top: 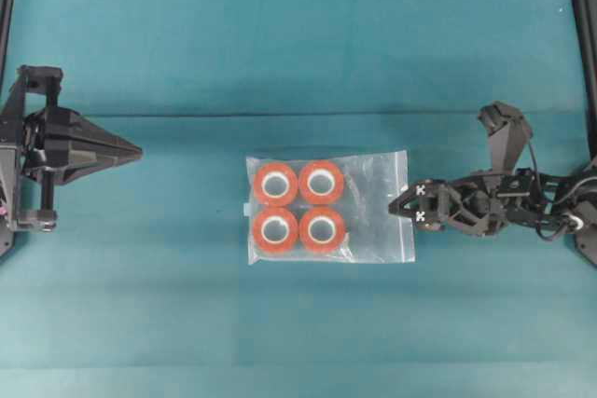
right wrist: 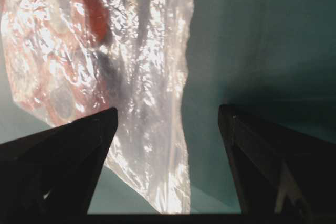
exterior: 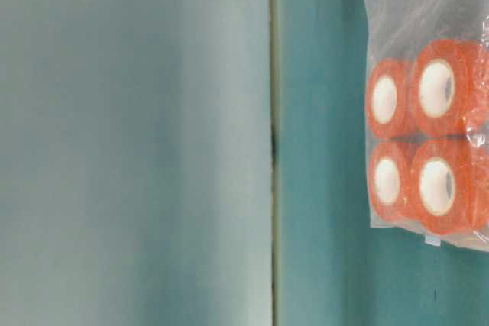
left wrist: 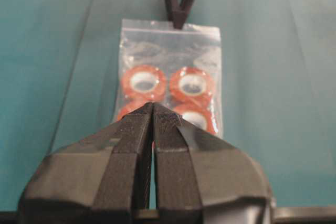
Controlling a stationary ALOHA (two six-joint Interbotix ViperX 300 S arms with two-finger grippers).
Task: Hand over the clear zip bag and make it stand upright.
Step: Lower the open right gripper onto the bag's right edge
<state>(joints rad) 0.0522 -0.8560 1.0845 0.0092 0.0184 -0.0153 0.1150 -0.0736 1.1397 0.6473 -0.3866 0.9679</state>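
Overhead, I see the clear zip bag (top: pixel 328 207) flat on the table (top: pixel 298 323), near centre. Four rolls (top: pixel 298 206) inside it crowd its nine o'clock half. Right pincer (top: pixel 407 206) sits at the bag's three o'clock edge; left pincer (top: pixel 138 149) well apart toward ten o'clock.

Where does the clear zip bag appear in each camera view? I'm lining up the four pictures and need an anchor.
Overhead: the clear zip bag lies flat at table centre, rolls toward its left.
Table-level: the bag is at the right edge, cut off by the frame.
Left wrist: upper centre, beyond the shut left tool.
Right wrist: upper left, its edge between the open right tool.
Shared landmark: the orange rolls.
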